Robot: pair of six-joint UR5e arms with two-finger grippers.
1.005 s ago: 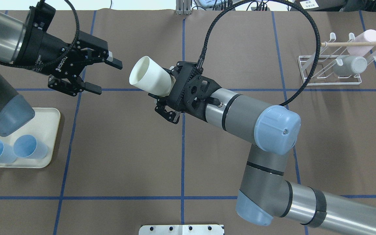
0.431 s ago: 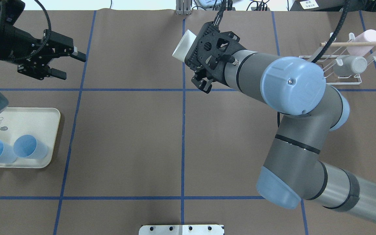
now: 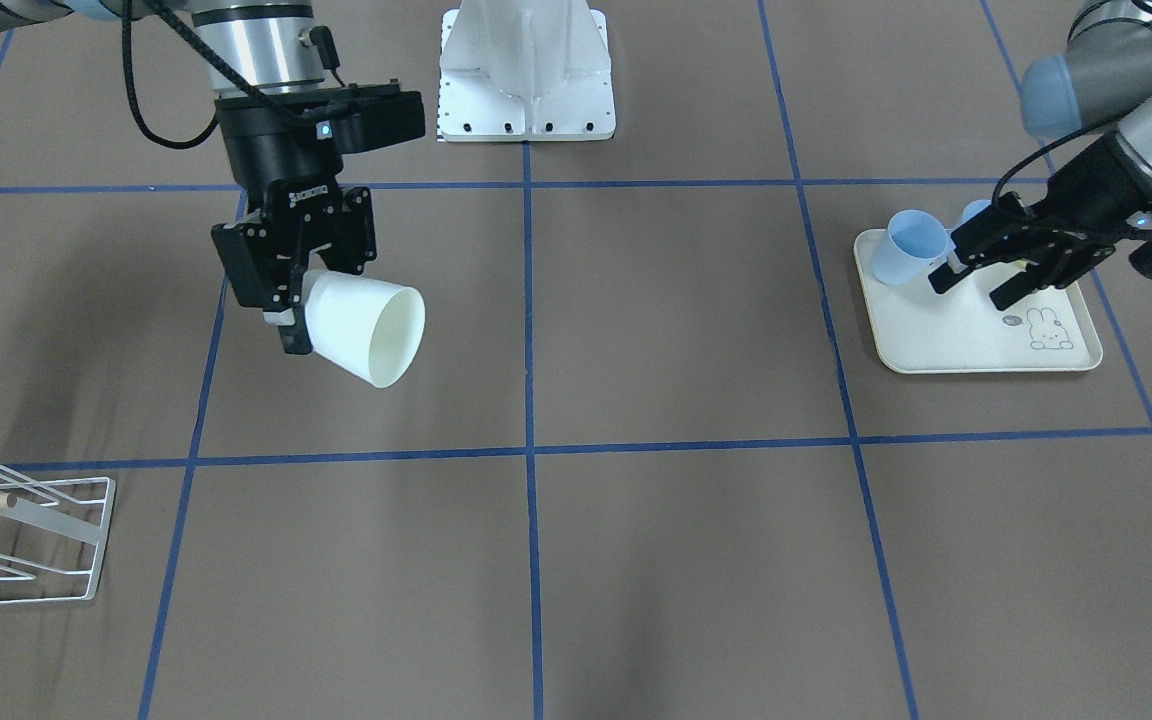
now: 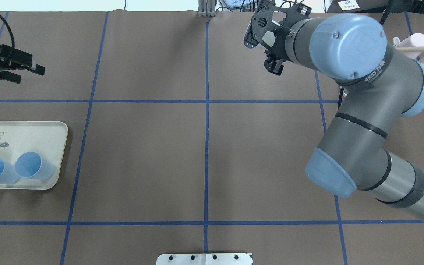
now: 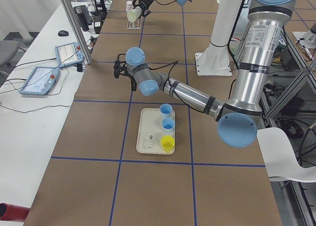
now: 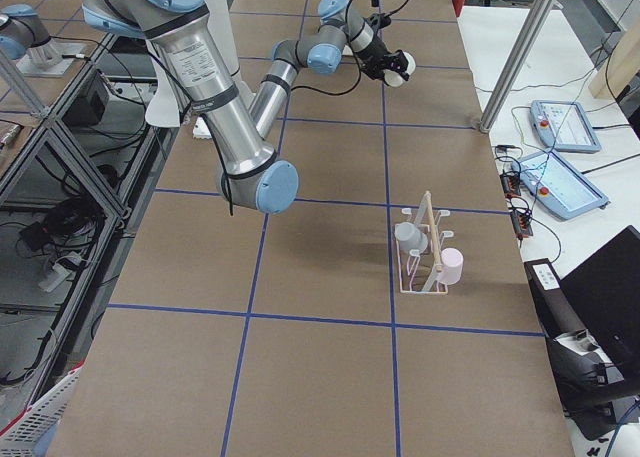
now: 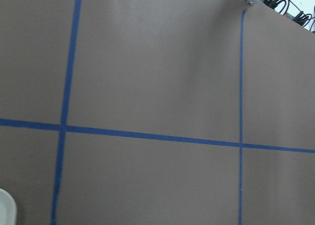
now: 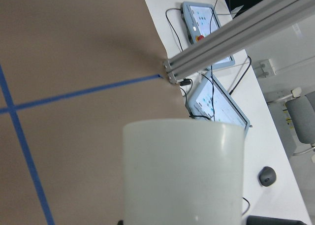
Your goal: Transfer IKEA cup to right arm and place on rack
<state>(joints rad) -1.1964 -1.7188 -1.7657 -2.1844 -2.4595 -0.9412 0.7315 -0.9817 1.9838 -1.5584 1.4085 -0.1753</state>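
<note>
My right gripper [image 3: 308, 305] is shut on the base of the white IKEA cup [image 3: 368, 330], which hangs tilted above the table with its mouth toward the table's middle. The right wrist view shows the cup [image 8: 183, 176] from behind. In the overhead view the right arm [image 4: 348, 48] reaches to the far right and covers most of the rack [image 4: 418, 48]. The white wire rack [image 6: 425, 255] stands on the table, apart from the cup. My left gripper [image 4: 28, 73] is open and holds nothing, at the far left.
A cream tray [image 4: 55, 127] at the near left holds two blue cups [image 4: 31, 165]; the left side view also shows a yellow cup [image 5: 168, 144] on it. The rack carries a grey cup [image 6: 408, 237] and a pink cup [image 6: 450, 266]. Tablets [image 5: 39, 78] lie past the far edge.
The right arm has swung the white cup from the table's middle to the far right, toward the rack. The left gripper has drawn back to the far left, still open.
</note>
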